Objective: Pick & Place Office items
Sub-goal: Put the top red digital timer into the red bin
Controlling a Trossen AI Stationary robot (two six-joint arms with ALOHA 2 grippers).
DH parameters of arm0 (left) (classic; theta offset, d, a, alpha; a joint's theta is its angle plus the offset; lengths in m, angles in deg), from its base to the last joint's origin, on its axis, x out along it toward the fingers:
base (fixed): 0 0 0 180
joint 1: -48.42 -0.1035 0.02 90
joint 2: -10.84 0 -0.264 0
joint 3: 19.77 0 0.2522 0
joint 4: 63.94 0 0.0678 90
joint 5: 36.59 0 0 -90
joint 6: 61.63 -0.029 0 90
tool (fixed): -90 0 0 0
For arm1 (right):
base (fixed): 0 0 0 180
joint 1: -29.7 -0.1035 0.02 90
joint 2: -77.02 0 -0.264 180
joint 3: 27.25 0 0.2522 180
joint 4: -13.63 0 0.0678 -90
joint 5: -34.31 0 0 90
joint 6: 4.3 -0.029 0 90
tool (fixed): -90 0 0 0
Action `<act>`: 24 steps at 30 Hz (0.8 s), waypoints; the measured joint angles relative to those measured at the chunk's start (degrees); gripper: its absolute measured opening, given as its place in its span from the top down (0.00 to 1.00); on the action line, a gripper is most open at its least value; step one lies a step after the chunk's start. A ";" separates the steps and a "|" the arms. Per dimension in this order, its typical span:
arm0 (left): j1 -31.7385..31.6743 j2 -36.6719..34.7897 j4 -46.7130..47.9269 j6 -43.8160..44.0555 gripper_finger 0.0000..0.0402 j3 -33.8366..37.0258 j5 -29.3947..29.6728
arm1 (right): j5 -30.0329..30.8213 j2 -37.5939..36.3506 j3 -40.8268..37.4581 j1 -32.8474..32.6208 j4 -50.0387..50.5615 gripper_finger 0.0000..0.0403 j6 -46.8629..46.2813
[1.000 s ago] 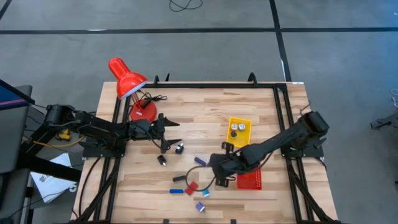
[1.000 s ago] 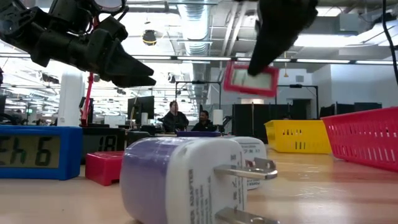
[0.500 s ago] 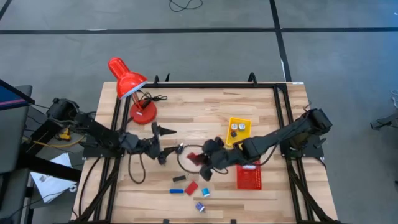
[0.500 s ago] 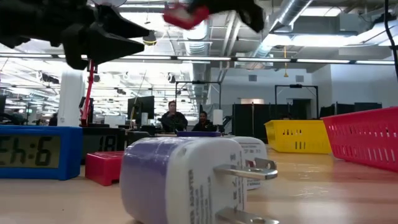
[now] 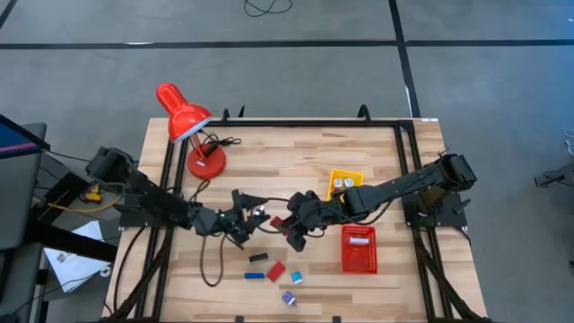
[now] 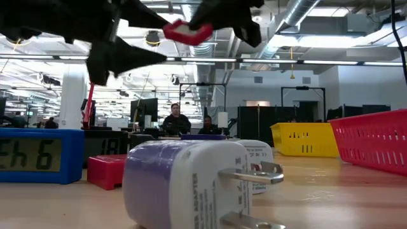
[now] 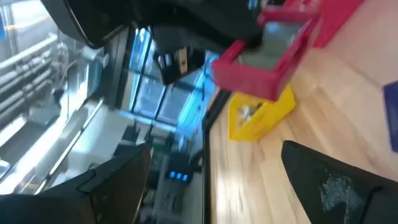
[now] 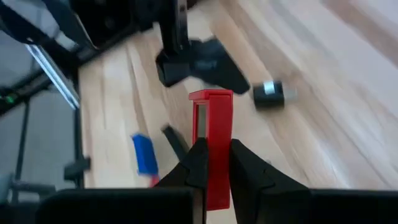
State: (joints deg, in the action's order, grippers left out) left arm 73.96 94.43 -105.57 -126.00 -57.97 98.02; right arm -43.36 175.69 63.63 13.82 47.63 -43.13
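Observation:
My right gripper (image 5: 294, 224) is shut on a small red rectangular frame with a grey face (image 7: 267, 53), high above the table's middle. The frame shows edge-on in the right wrist view (image 8: 211, 124) and at the top of the low view (image 6: 186, 32). My left gripper (image 5: 244, 215) is open and empty, just left of the frame, with its fingers (image 7: 118, 180) wide apart and pointing at it. A black clip (image 5: 258, 257), a blue bar (image 5: 255, 275), a red block (image 5: 276, 270) and a white-and-purple plug (image 6: 184, 184) lie on the table near its front. My right gripper pinches the red frame between its two fingers, on its two flat faces near one end (image 8: 211, 171). The fingers come slanting down from the table's right. The frame sticks out ahead of the fingertips and is lifted clear of the table.
A yellow tray (image 5: 343, 184) holding small pieces stands right of the middle, and a red mesh basket (image 5: 358, 249) nearer the front. A red desk lamp (image 5: 184, 117) stands at the far left. A blue clock (image 6: 38, 156) lies near the low camera. People sit in the room behind.
My right gripper has carried the red frame up from near the basket toward the table's left, and the frame has turned about in the hold. My left gripper has reached toward the table's near right, closing in on the frame, still open.

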 joint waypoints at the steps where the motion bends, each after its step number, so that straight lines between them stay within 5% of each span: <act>1: 0.02 1.22 -0.11 0.04 0.11 -0.61 0.15 | -0.39 0.01 -0.02 0.15 1.17 0.93 0.02; 10: 1.30 4.90 -0.85 0.08 0.11 -1.82 0.45 | -0.69 -5.38 -7.12 2.86 6.16 0.93 -0.02; 17: 0.40 4.88 -3.55 0.04 0.11 -1.89 -2.49 | -2.02 -15.53 -24.06 4.59 -19.06 0.93 -5.75; 24: -2.45 4.88 -5.38 -5.75 0.11 -1.89 -5.63 | -3.85 -12.80 -32.51 4.76 -44.15 0.92 -19.67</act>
State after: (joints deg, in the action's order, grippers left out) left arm 71.51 99.30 -110.95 -131.75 -59.86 92.39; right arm -47.21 162.90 31.12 18.57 3.49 -62.80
